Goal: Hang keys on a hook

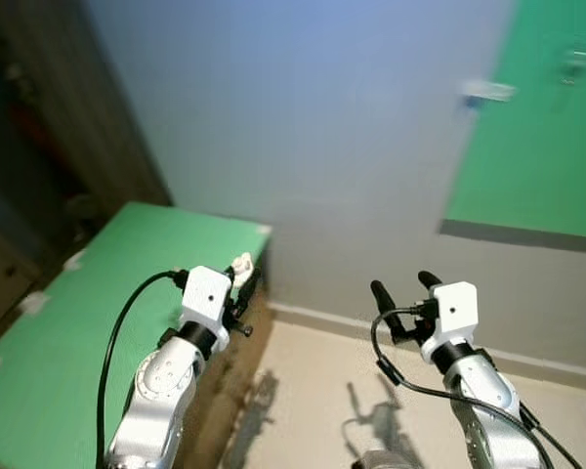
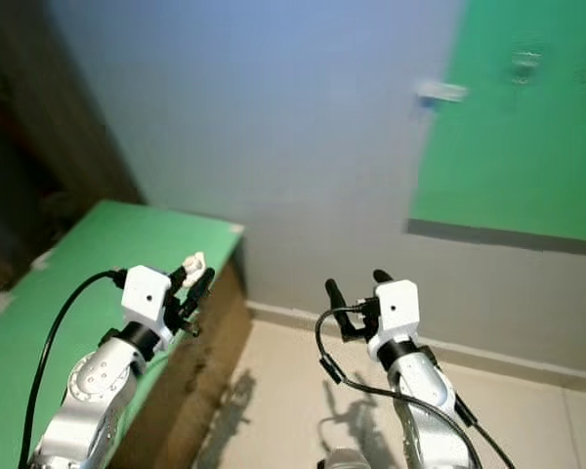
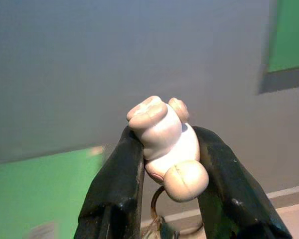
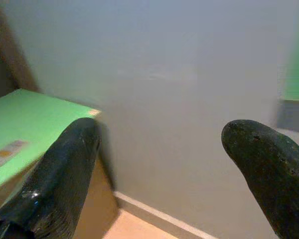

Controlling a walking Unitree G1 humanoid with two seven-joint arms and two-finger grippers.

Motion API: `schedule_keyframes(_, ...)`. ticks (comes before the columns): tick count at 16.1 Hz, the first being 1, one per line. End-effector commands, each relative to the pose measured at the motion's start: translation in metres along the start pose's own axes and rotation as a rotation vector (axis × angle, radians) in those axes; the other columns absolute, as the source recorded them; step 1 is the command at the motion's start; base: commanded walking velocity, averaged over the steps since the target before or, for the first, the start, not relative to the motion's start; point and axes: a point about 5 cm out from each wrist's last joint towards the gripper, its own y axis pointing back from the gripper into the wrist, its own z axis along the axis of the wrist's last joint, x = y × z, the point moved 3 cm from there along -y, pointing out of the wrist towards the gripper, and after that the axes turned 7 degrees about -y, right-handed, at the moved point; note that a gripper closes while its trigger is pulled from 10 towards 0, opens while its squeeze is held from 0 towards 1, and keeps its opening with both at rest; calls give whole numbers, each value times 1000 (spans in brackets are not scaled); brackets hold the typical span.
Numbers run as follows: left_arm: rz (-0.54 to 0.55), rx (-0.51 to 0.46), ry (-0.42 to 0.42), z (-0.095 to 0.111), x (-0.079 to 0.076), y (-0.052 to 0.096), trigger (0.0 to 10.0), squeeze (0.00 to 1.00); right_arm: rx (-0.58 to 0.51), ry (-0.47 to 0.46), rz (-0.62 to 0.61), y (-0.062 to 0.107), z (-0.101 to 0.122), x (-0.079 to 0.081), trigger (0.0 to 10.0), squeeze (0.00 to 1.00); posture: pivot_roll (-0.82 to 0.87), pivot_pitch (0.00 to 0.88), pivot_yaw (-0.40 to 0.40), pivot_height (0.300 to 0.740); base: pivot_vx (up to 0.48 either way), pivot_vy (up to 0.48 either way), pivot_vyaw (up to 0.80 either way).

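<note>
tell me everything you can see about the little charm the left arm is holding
The keychain charm is a small, pale cream figure with rounded, bulbous parts, smooth like plastic or rubber. It is pinched between the two black fingers of the left tool, raised above the edge of the green table. A metal ring hangs beneath it.

pale pinkish-cream keychain figure (image 3: 164,144), black fingers (image 3: 114,194), green tabletop (image 1: 107,293), plain grey wall (image 1: 322,137), green wall panel (image 1: 537,127), beige floor (image 1: 313,391)
</note>
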Motion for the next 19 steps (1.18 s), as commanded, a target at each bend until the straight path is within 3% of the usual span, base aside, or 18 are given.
schedule_keyframes(1, -16, -27, -20, 7, 1, -5, 0, 0, 14, -9, -4, 3, -4, -1, 10000, 0, -283, 0, 150, 740, 0, -480, -538)
schedule_keyframes(6, 33, -9, -24, 5, 16, -8, 0, 0, 66, 25, 1, 2, -10, -2, 10000, 0, -282, 0, 147, 740, 0, -480, -324)
schedule_keyframes(8, 51, -1, -14, 9, 29, -16, 0, 0, 70, 23, 81, -3, -4, 7, 10000, 0, -284, 0, 146, 740, 0, -240, 0)
schedule_keyframes(11, 22, -13, -24, 31, 45, -34, 0, 0, 73, 11, 199, -14, 14, 18, 10000, 0, -285, 0, 145, 740, 0, 0, 0)
schedule_keyframes(12, 11, -54, -20, 52, 60, -43, 0, 0, 90, 15, 249, -22, 28, 17, 10000, 0, -286, 0, 148, 740, 0, 0, 0)
schedule_keyframes(13, 6, -66, -20, 58, 66, -45, 0, 0, 88, 21, 256, -25, 33, 15, 10000, 0, -287, 0, 150, 740, 0, 0, 0)
schedule_keyframes(14, -43, -98, -18, 75, 80, -49, 0, 0, 87, 36, 318, -29, 49, 13, 10000, 0, -285, 0, 153, 740, 0, 0, 0)
schedule_keyframes(15, -107, -91, -29, 79, 86, -50, 0, 0, 101, 40, 369, -29, 57, 14, 10000, 0, -283, 0, 154, 740, 0, 0, 0)
schedule_keyframes(17, -251, -18, -3, 71, 95, -49, 0, 0, 140, 86, 417, -32, 65, 7, 10000, 0, -282, 0, 154, 740, 0, 0, 0)
schedule_keyframes(18, -263, -8, 8, 69, 97, -48, 0, 0, 144, 94, 418, -33, 66, 5, 10000, 0, -282, 0, 154, 740, 0, 0, 0)
schedule_keyframes(19, -364, 50, 86, 56, 97, -39, 0, 0, 141, 109, 409, -37, 72, -1, 10000, 0, -283, 0, 152, 740, 0, 0, 0)
